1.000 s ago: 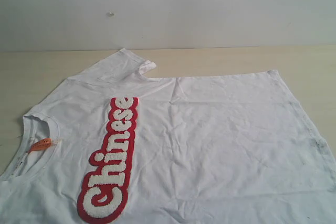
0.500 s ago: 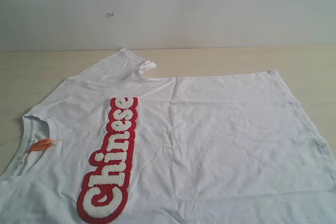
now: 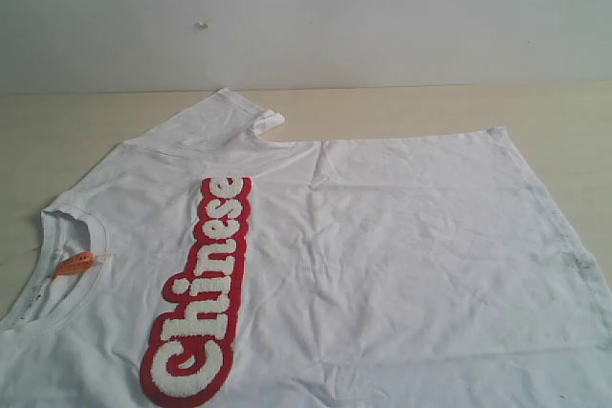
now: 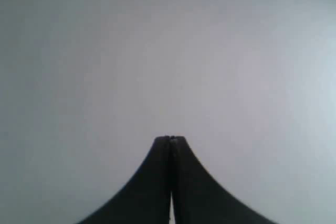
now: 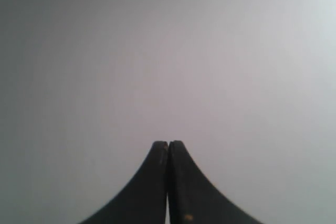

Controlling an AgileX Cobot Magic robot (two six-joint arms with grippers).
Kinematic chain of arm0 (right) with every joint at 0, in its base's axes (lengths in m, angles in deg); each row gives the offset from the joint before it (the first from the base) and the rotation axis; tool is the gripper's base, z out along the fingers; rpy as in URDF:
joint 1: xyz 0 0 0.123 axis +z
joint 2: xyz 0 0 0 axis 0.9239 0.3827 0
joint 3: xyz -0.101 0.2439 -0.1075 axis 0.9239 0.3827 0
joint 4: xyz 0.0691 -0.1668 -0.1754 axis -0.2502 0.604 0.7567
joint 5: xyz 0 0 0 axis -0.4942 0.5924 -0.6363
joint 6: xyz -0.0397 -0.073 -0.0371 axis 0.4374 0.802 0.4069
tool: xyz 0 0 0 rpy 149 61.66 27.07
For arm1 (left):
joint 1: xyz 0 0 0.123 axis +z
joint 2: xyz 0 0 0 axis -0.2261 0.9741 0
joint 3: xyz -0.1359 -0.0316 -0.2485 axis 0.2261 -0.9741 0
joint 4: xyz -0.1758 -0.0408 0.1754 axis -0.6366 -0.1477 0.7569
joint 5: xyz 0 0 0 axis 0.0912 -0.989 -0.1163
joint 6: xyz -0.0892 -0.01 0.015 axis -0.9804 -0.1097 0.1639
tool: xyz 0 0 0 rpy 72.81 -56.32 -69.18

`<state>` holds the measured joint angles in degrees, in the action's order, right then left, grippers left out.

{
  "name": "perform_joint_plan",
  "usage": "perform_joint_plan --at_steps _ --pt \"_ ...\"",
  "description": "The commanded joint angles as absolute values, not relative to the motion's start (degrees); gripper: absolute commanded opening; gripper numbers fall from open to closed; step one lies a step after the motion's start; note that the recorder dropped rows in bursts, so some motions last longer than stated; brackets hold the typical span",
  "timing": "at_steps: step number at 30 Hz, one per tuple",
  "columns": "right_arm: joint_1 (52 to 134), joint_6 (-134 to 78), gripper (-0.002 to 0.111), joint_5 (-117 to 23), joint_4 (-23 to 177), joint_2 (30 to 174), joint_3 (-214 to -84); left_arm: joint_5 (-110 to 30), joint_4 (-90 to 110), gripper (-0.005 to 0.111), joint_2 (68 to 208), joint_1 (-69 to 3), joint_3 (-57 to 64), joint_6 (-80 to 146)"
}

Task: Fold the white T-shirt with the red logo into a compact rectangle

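Note:
The white T-shirt (image 3: 382,265) lies spread flat on the wooden table (image 3: 86,131) in the exterior view, its neck at the left and its hem at the right. The red logo (image 3: 203,289) with fluffy white letters runs across its chest. An orange tag (image 3: 75,263) sits inside the ribbed collar. One sleeve (image 3: 225,119) points toward the far wall, its cuff slightly turned up. Neither arm appears in the exterior view. My left gripper (image 4: 170,138) is shut with nothing in it, facing a blank pale surface. My right gripper (image 5: 168,142) is likewise shut and holds nothing.
A plain light wall (image 3: 382,16) rises behind the table's far edge. Bare wood shows to the left of the collar and beyond the shirt's far side. The shirt's near part runs out of the bottom of the exterior view.

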<state>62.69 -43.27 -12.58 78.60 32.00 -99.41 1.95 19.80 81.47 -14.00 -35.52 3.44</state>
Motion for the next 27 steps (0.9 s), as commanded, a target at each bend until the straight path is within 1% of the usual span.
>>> perform_joint_plan --at_steps 1,3,4,6,9,10,11,16,18,20,23,27 --pt "62.46 -41.9 0.0 -17.93 78.66 39.73 -109.89 -8.98 20.3 0.0 93.47 -13.82 -21.5 -3.08" --pt "62.46 -39.91 0.0 -20.37 78.06 44.57 -113.81 -14.49 20.3 0.0 98.4 -13.82 -16.05 -3.08" --pt "62.46 -38.07 0.0 -23.02 76.4 50.01 -117.33 -19.45 20.3 0.0 102.76 -13.82 -11.5 -2.97" --pt "62.46 -35.3 0.0 -26.48 75.14 57.79 -122.09 -26.96 21.87 0.0 109.17 -13.82 -6.67 -1.66" --pt "62.46 -34.0 0.0 -34.42 75.28 65.83 -128.07 -33.2 27.63 0.0 115.37 -13.82 -3.91 -1.55" --pt "62.46 -32.94 0.0 -40.84 75.42 71.94 -132.04 -37.39 29.87 0.0 119.92 -13.82 -2.75 -1.55" --pt "62.46 -32.52 0.0 -44.67 75.42 74.99 -134.37 -39.58 30.41 0.0 122.18 -13.82 -2.41 -1.55" --pt "62.46 -27.61 0.0 -61.59 75.42 88.0 -145.48 -45.72 30.41 0.0 132.29 -14.38 -2.09 -0.03" --pt "62.46 -24.34 0.0 -70.06 75.42 95.26 -150.98 -48.53 30.41 0.0 138.81 -16.07 -1.86 4.9" --pt "62.46 -22.37 0.0 -74.48 75.42 99.19 -153.66 -51.04 29.79 0.0 143.17 -17.97 -0.93 9.16" --pt "62.46 -19.44 0.0 -77.71 75.02 103.4 -155.6 -55.61 24.48 0.0 149.03 -20.92 1.59 19.3" --pt "62.46 -10.22 0.0 -80.97 69.71 107.57 -157.02 -63.25 9.75 0.0 155.48 -23.69 6.54 41.59"
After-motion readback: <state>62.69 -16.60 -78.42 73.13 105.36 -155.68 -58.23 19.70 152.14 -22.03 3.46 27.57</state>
